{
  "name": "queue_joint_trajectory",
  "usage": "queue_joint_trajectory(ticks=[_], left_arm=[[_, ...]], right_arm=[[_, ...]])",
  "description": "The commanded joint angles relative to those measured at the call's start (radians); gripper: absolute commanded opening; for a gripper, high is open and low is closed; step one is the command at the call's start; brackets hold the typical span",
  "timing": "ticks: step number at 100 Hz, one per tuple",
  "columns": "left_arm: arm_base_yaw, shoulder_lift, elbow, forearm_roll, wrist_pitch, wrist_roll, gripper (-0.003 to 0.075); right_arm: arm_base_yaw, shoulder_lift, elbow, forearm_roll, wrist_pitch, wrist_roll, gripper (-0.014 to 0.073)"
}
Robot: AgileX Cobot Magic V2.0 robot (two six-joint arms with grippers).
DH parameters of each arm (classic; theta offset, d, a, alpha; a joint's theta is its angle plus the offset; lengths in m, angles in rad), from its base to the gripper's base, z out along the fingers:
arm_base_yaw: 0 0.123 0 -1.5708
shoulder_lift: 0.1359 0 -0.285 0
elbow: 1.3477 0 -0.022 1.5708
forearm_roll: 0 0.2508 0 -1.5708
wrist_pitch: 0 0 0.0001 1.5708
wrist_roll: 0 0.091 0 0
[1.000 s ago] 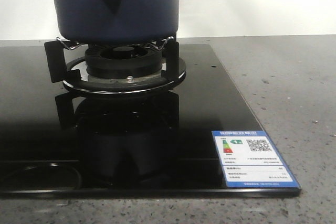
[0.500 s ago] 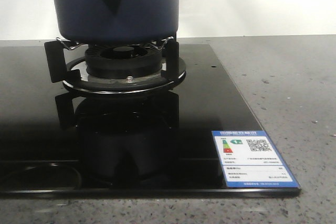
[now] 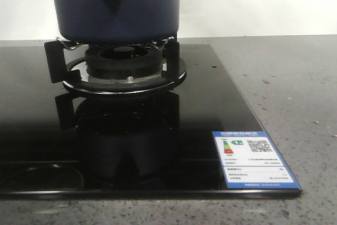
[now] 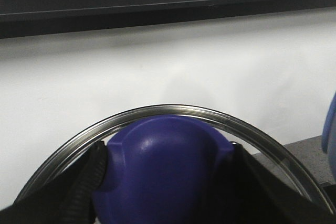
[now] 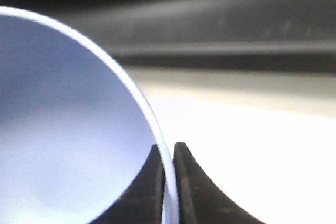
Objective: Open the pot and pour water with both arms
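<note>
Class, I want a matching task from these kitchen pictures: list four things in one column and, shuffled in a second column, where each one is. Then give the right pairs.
Things
1. pot
2. energy label
3. lid knob
4. bowl rim

Places
A. between the left gripper's fingers
B. on the burner stand
C. between the right gripper's fingers
D. near right corner of the black glass hob

Pairs: 1-B, 2-D, 3-A, 4-C
</note>
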State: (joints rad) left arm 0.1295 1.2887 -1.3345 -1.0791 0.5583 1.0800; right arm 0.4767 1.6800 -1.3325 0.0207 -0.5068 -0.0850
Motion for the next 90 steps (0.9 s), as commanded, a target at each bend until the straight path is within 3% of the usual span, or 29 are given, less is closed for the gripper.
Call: queue_joint_trajectory(ticks=[1,24,45,62,90], left_arm=[[-0.027,-0.027,-0.039,-0.072,-0.041,0.004,0.0315],[-0.086,-0.027,-0.039,-0.075,-0.029,0.004,0.0315],[-0.151,-0.027,-0.039,-0.097,-0.021,0.005,0.0315],[-0.229,-0.013,-0.039,-0.129,-0.019,0.031,0.0315],[-0.361,0.064,-0.039,-0.139,-0.021,0.049,0.0315]], right_arm=[[-0.012,-0.088,-0.092,-0.001,0.121,0.002,-0.0062],[-0.069,-0.115,-0.366,0.005,0.85,0.002,-0.0062],[-0.187,-0.115,-0.545,0.016,1.319,0.034,-0.0062],[-0.332,-0.113,-0.536,0.045,1.562,0.034,-0.0062],[-0.56,-0.115,-0.326,0.122,1.636,0.017,-0.0062]])
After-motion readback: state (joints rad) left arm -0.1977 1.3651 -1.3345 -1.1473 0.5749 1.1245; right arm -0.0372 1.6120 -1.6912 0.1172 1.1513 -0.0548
